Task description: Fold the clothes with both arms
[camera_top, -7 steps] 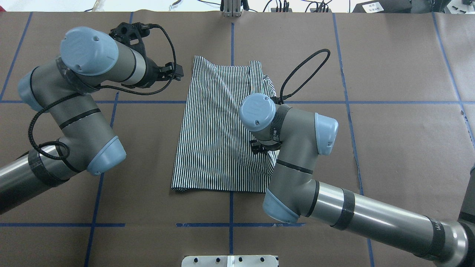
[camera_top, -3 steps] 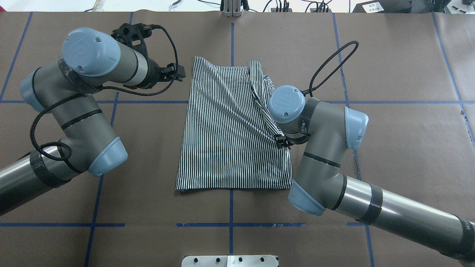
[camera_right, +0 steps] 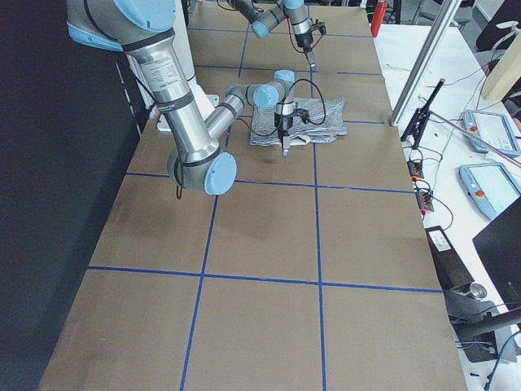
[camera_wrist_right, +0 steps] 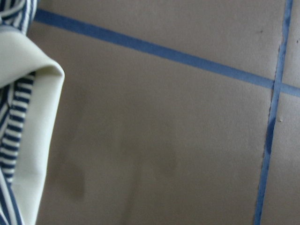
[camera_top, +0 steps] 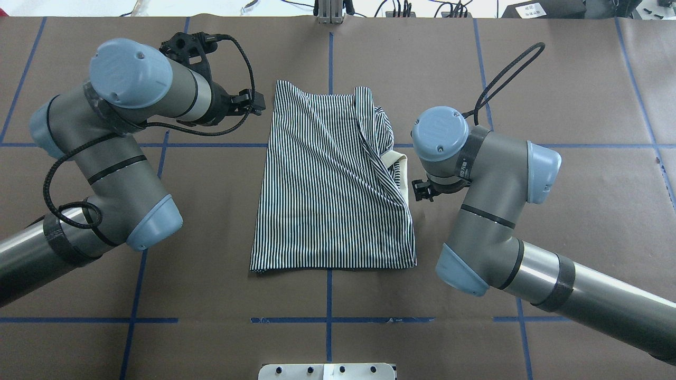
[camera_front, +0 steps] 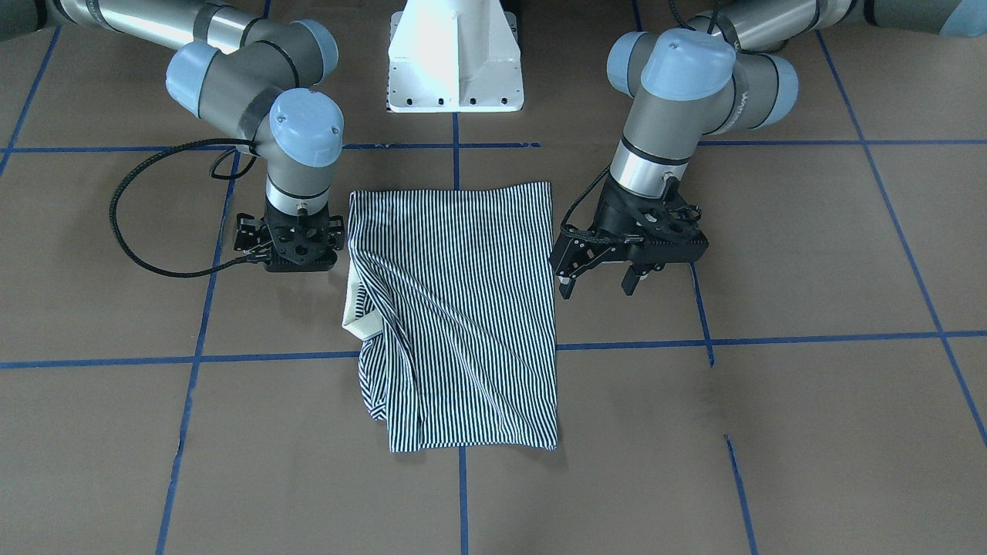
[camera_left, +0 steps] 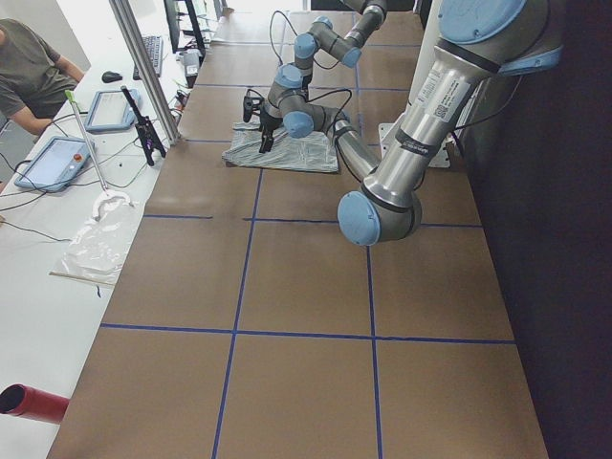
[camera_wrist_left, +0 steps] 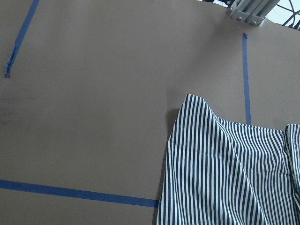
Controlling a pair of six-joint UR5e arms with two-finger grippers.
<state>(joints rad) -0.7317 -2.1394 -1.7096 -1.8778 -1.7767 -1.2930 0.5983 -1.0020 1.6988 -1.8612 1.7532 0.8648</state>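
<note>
The navy-and-white striped polo shirt [camera_top: 327, 211] lies part-folded at the middle of the brown table [camera_top: 528, 237]. The black left claw [camera_front: 597, 284] hangs spread just beside it. Whether the black right claw [camera_front: 291, 245] is spread cannot be told. The shirt's cream collar [camera_top: 402, 171] pokes out beside the right claw, so another fold would likely trap that bulge, or a low pass could snag it.

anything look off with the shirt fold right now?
Yes. The cream collar pokes out past the edge of the striped shirt on the robot's right side, next to the right gripper. A long diagonal crease also runs across the top layer, so the fold is not flat. The other edges lie fairly straight.
</note>
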